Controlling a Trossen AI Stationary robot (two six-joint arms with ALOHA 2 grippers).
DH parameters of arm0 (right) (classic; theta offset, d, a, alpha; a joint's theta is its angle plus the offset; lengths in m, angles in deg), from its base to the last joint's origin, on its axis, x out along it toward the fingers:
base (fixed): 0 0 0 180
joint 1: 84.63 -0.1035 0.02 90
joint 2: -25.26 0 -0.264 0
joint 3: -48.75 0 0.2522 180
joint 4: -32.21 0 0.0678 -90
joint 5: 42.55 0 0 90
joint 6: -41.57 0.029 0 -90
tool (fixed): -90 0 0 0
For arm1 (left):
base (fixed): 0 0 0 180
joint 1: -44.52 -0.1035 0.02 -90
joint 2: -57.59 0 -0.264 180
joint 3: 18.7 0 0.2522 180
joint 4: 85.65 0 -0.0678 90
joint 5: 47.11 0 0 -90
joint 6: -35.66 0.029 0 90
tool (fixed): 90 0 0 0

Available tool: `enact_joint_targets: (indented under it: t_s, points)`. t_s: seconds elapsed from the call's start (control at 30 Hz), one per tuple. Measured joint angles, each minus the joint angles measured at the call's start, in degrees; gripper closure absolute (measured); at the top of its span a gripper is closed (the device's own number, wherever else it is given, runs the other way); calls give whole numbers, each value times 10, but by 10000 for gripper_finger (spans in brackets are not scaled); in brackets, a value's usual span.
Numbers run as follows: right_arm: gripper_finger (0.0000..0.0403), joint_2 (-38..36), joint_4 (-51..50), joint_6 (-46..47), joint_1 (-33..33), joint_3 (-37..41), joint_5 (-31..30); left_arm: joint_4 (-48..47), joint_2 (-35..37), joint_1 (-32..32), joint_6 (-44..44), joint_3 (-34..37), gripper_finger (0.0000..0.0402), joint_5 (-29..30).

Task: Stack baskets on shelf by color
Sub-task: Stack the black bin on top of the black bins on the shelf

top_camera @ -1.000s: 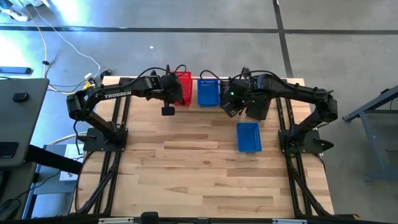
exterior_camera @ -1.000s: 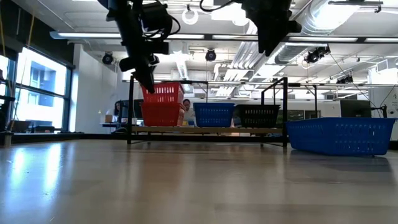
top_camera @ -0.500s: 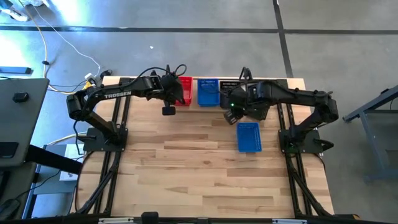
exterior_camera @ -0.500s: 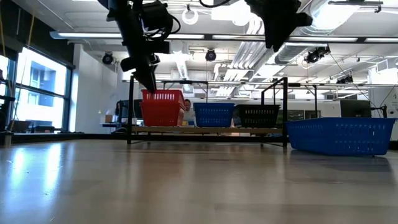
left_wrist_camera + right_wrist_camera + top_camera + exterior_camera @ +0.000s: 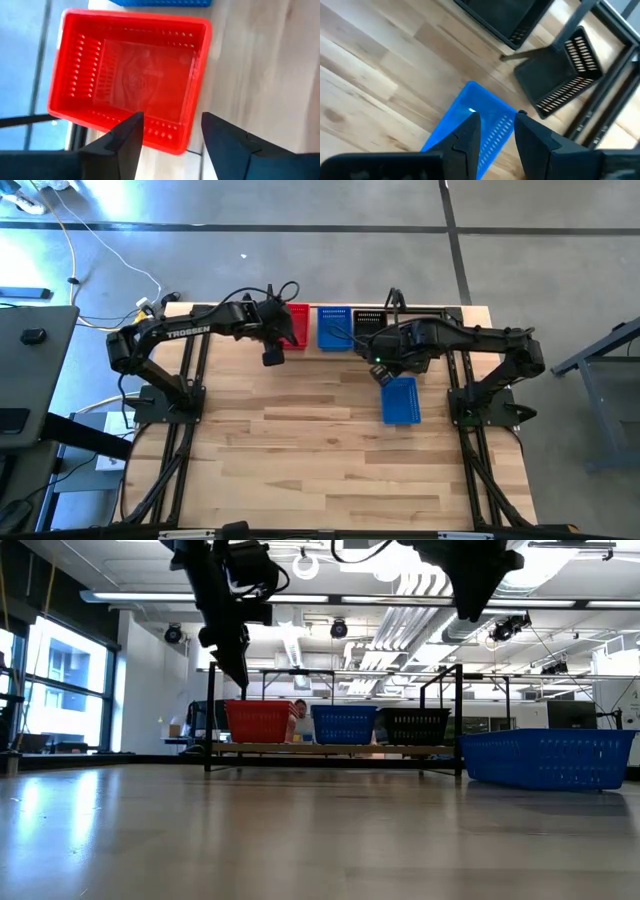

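The shelf (image 5: 300, 749) stands at the table's far edge. On it sit a red basket (image 5: 135, 85), a blue basket (image 5: 344, 724) and a black basket (image 5: 412, 726), side by side. My left gripper (image 5: 170, 145) hangs open just above the red basket's near wall, touching nothing. A second blue basket (image 5: 400, 400) rests flat on the tabletop to the right. My right gripper (image 5: 495, 132) hovers open well above its far end, with nothing between its fingers.
Another black basket (image 5: 560, 80) sits tilted beside the shelf's wire upright, near my right gripper. The wood tabletop (image 5: 300, 440) stretches toward the near edge. A person shows behind the shelf in the low view.
My left gripper has opened and let go of the red basket. The basket was held tilted above the shelf and has dropped level onto it. My right gripper has moved from over the shelf's black basket toward the table's near edge, above the blue basket on the table.
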Motion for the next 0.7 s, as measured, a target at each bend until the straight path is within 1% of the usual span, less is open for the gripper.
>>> enact_joint_targets:
  t_s: [0.07, 0.17, 0.4, 0.63, 0.7]
  points:
    - [297, -3, -8, -12, 3, 0, -7, -25, 0, 0, -5, -16, 202, -5]
    - [297, -15, -8, -26, 6, 0, -34, -56, 0, 0, -13, -43, 195, -8]
    - [297, -58, -9, -57, 25, 0, -73, -113, 0, 0, -55, -111, 199, -15]
    - [297, -90, -7, -97, 61, 3, -81, -120, 1, 0, -56, -142, 199, -15]
    - [297, -104, -5, -105, 76, 27, -83, -117, 2, 0, -56, -145, 199, -15]
